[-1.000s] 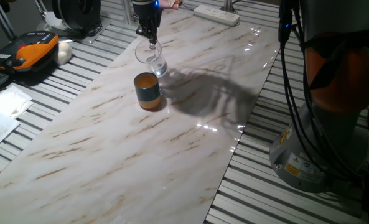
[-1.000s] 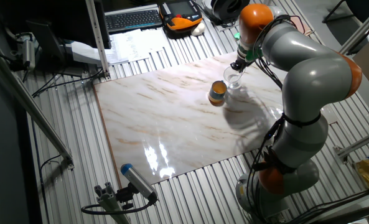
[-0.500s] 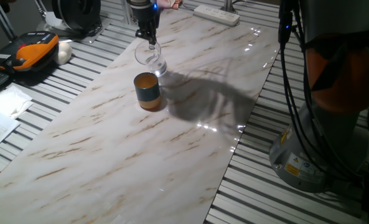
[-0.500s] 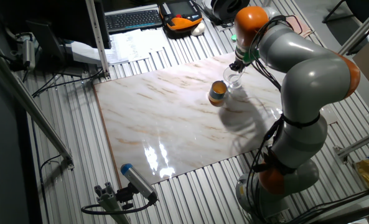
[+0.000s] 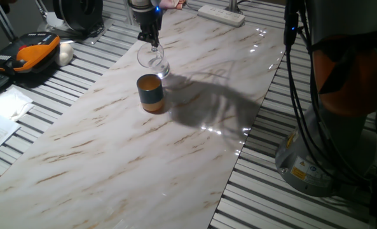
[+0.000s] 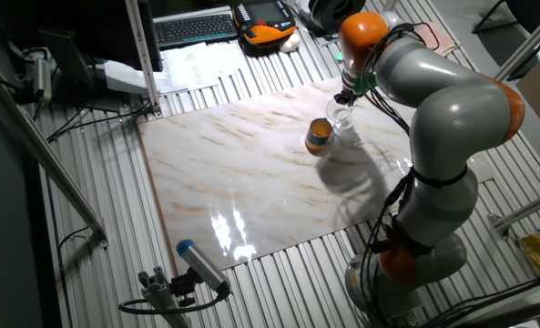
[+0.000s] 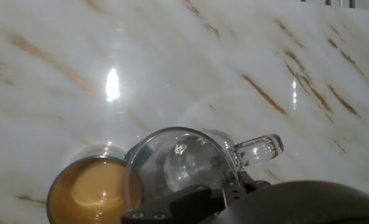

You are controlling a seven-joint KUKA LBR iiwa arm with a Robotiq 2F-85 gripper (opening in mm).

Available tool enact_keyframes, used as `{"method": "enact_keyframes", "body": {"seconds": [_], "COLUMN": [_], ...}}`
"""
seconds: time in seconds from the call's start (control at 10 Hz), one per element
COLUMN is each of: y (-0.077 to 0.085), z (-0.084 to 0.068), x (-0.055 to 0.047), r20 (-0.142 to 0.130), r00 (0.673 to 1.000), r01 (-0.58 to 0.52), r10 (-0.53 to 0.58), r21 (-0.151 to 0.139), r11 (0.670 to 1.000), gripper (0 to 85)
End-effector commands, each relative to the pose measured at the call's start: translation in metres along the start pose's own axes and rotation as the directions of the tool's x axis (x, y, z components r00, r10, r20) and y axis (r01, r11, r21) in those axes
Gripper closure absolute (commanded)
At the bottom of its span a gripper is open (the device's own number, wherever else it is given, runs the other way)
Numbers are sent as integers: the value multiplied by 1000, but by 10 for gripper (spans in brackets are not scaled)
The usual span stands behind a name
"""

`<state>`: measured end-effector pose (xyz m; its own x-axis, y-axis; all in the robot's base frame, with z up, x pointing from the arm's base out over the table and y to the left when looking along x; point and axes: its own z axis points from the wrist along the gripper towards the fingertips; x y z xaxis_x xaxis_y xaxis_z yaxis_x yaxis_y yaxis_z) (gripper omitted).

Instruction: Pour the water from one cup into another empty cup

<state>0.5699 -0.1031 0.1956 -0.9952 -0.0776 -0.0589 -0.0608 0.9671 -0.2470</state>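
My gripper (image 5: 151,41) is shut on the rim of the clear glass cup (image 5: 152,58) and holds it tilted well above the marble board (image 5: 194,159). The short blue-grey cup with an orange-tan inside (image 5: 151,93) stands upright close in front of it. In the hand view the glass cup (image 7: 184,160) has its handle (image 7: 259,149) to the right, and the blue-grey cup (image 7: 88,190) is at its lower left, rims nearly touching. I cannot make out the water. In the other fixed view the gripper (image 6: 344,98) holds the glass (image 6: 341,116) beside the blue-grey cup (image 6: 319,137).
A white power strip (image 5: 220,14) lies at the board's far end. An orange-black device (image 5: 32,51), a white lump (image 5: 65,52) and papers (image 5: 4,105) lie to the left on the slatted table. The robot's base (image 5: 328,152) stands on the right. A keyboard (image 6: 195,27) lies at the back.
My gripper has hardly moved, with the glass cup in it. The blue-grey cup has not moved.
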Motion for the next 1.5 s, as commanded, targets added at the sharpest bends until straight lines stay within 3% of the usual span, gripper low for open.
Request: {"method": "enact_keyframes", "body": {"seconds": [0.0,0.2,0.4,1.1,1.4], "y": [1,6,13,14,19], "z": [-1,-5,-9,-16,-17], "x": [-1,-2,-3,-2,-3], "r20": [-1,-6,-13,-16,-17], "r00": [1000,1000,1000,998,996], "r01": [4,14,26,67,85], "r10": [-4,-14,-25,-65,-83], "r21": [9,27,68,133,190], "r11": [1000,1000,997,989,978], "gripper": [850,850,850,850,850]}}
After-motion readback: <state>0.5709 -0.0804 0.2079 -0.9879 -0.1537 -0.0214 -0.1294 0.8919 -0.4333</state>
